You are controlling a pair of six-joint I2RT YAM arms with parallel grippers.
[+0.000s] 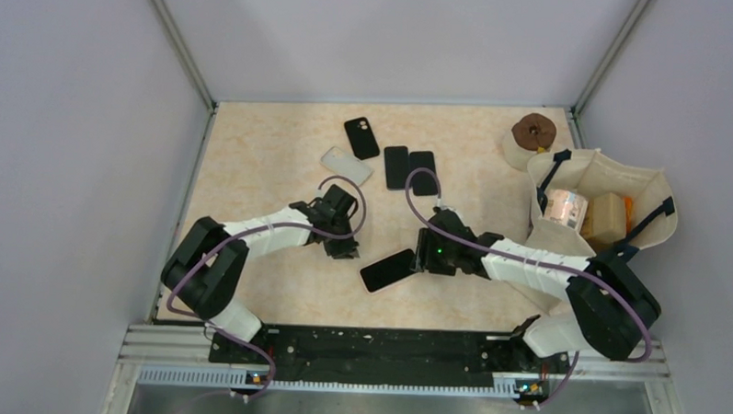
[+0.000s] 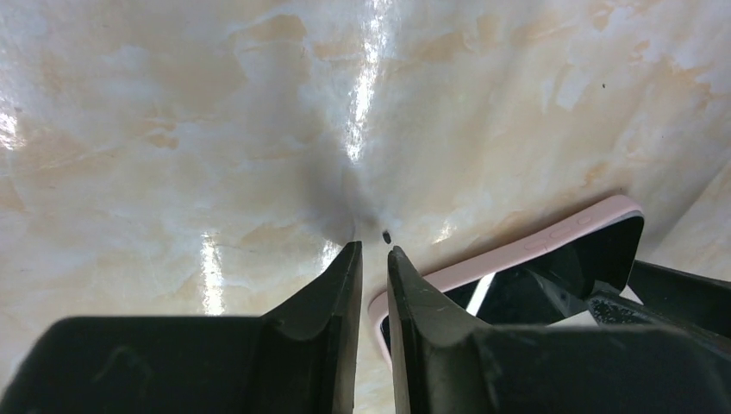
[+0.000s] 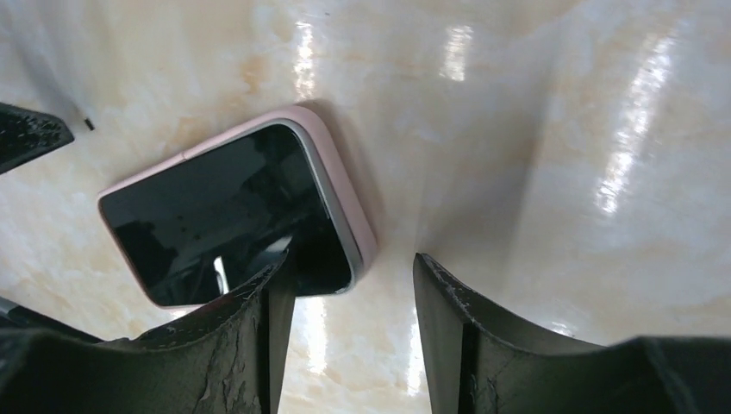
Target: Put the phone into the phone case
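Phone (image 1: pixel 388 269): flat and screen up on the table (image 1: pixel 254 166), between the two arms, with the pink case (image 3: pixel 349 194) rim around it.
Long axis: diagonal in the top view, running near-left to far-right.
Right gripper (image 3: pixel 352 261): released, jaws spread over the phone's far-right end. It is the nearer arm.
Left gripper (image 2: pixel 372 248): clenched on nothing, just beside the phone's other end.
Seating: a grey strip shows inside the rim at the right end, so that end likely needs pressing down.
Room: bare table on the near side. The spare phones (image 1: pixel 410 169) are close together behind.
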